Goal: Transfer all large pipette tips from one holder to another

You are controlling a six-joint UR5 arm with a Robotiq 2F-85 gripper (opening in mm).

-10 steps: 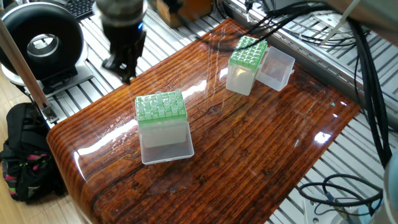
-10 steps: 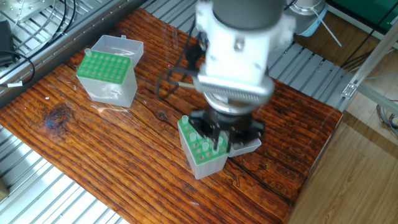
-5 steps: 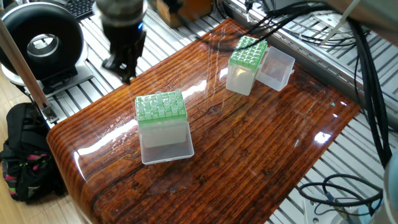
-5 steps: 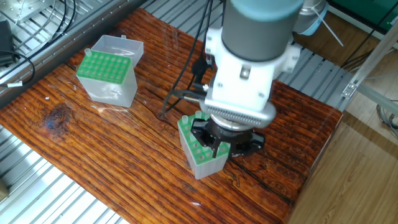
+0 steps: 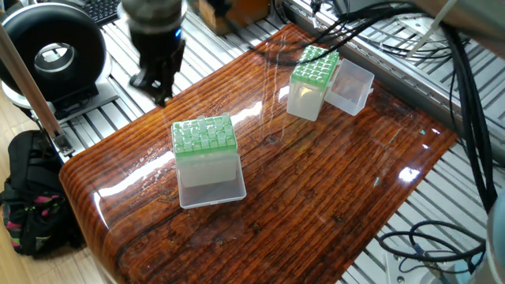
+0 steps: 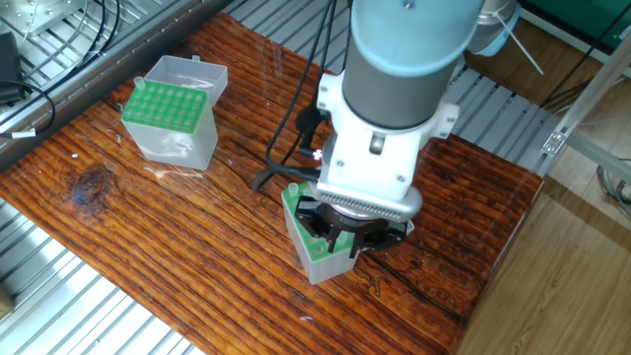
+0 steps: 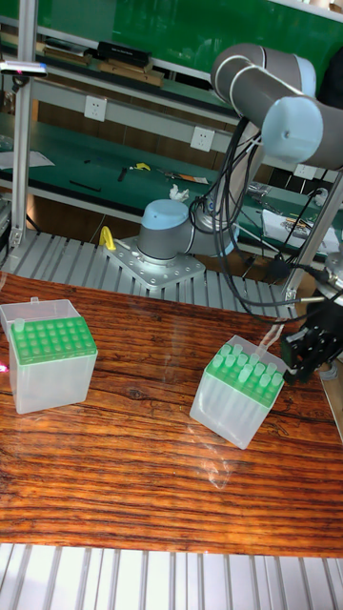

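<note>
Wood-grain table (image 6: 148,217), glossy enough to throw glare, sits on aluminium rails. Two green-topped boxes stand well apart on it. The far box (image 7: 48,362) has its clear lid (image 6: 187,71) flipped open behind it, and I can make out just one tip standing at a corner of it (image 6: 140,83). The near box (image 7: 238,393) sits tilted relative to the table edge, and the large pipette tips (image 7: 246,368) poke up out of its green rack in rows.

In the other fixed view the arm's fat wrist (image 6: 380,148) covers most of the near box, so only one corner tip shows there. A black backpack (image 5: 35,197) lies on the floor by the table and a bundle of black cables (image 5: 442,47) hangs at the far side (cluttered bench behind, too).

The arm reaches down from above, tool pointing at the table. The gripper (image 7: 307,355) hangs well above the level of the near box's tip heads. Can't tell how far its fingers are spread, or whether they hold a tip.
</note>
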